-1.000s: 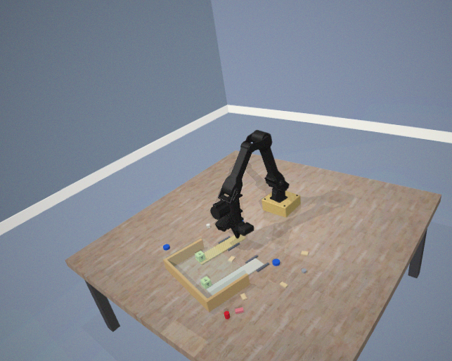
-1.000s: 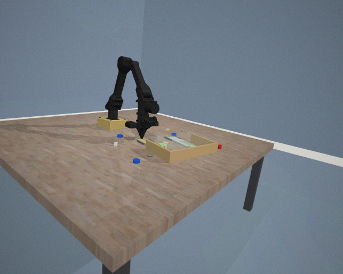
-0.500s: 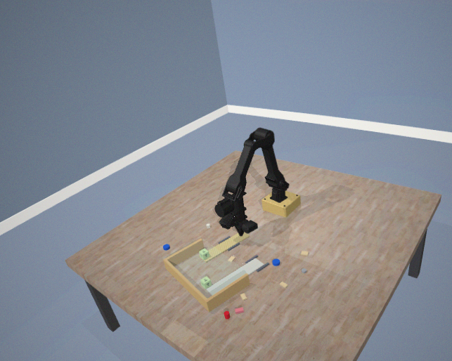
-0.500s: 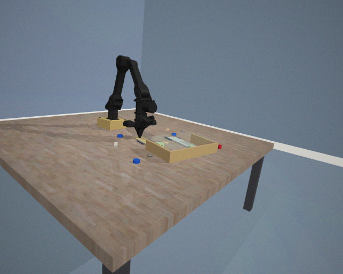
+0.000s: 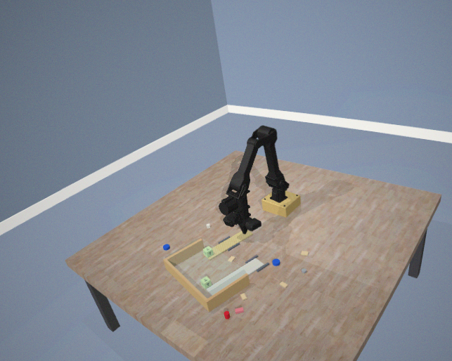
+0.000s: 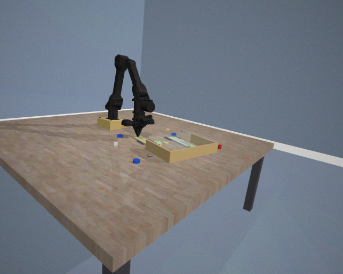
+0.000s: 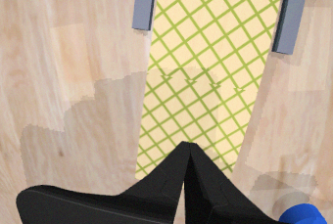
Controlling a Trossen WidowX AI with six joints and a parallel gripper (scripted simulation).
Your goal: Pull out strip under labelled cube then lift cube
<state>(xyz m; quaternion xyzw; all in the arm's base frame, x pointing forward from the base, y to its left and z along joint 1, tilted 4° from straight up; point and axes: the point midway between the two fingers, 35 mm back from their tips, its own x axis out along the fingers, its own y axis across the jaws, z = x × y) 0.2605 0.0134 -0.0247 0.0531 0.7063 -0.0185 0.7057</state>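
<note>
My gripper (image 5: 244, 232) (image 6: 138, 136) (image 7: 187, 149) is shut, its fingertips together over the near end of the yellow strip (image 5: 230, 244) (image 6: 140, 139) (image 7: 215, 37), at or just above its surface. That strip has a green criss-cross pattern and small arrows. A pale green cube (image 5: 207, 251) (image 6: 157, 143) with dark marks is at its far end. A second similar cube (image 5: 206, 281) (image 6: 191, 145) is at the far end of the pale grey-white strip (image 5: 233, 275) (image 6: 178, 141). The marks are too small to read, and whether each cube rests on its strip is unclear.
A three-sided wooden wall (image 5: 187, 277) (image 6: 192, 153) surrounds the cubes. Grey guide rails (image 5: 233, 246) (image 7: 292, 18) flank the yellow strip; others (image 5: 262, 267) flank the pale one. A blue disc (image 6: 120, 135) (image 7: 304, 214) lies near the gripper. A red cylinder (image 5: 226, 314) stands outside the wall.
</note>
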